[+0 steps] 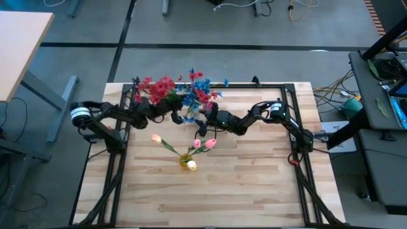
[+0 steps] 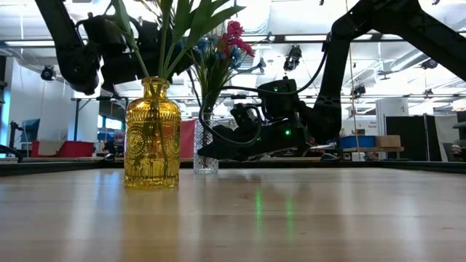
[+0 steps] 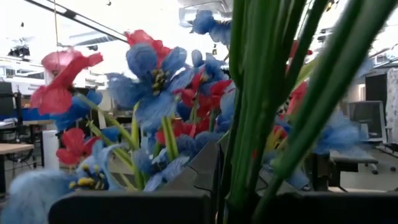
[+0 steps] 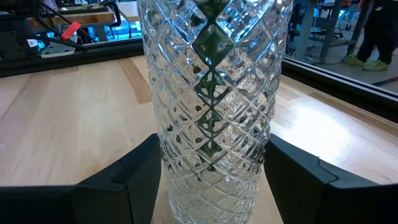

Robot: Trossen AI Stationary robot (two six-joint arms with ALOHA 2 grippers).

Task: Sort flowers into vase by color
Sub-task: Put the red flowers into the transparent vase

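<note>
Flowers with red blossoms (image 1: 158,86) and blue blossoms (image 1: 198,91) crowd the far middle of the wooden table (image 1: 254,184), while pink and cream tulips (image 1: 202,144) stand nearer the table's centre in a yellow glass vase (image 2: 152,135).

The high view shows both arms reaching in from the sides: the left gripper (image 1: 173,114) sits beneath the red cluster, and the right gripper (image 1: 205,121) sits just beside the blue one. From above, the tulip stems fan outward from the yellow vase, one pale bud (image 1: 156,137) leaning toward the left arm's side.

The low view shows what the overhead hides: a clear cut-glass vase (image 2: 205,149) standing upright behind the yellow one, with blue and red blossoms rising from it on near-vertical stems. The right gripper lies low at that vase's base.

The right wrist view shows the diamond-patterned clear vase (image 4: 211,106) upright between that gripper's two dark fingers (image 4: 134,180), which sit close on either side of the glass; green stems run down inside it, and whether the fingers actually press the glass cannot be told.

The left wrist view is filled with thick green stems (image 3: 261,112) running upright close to the camera, with blue and red blossoms behind them. Whether the left jaws are closed on those stems cannot be told.
</note>
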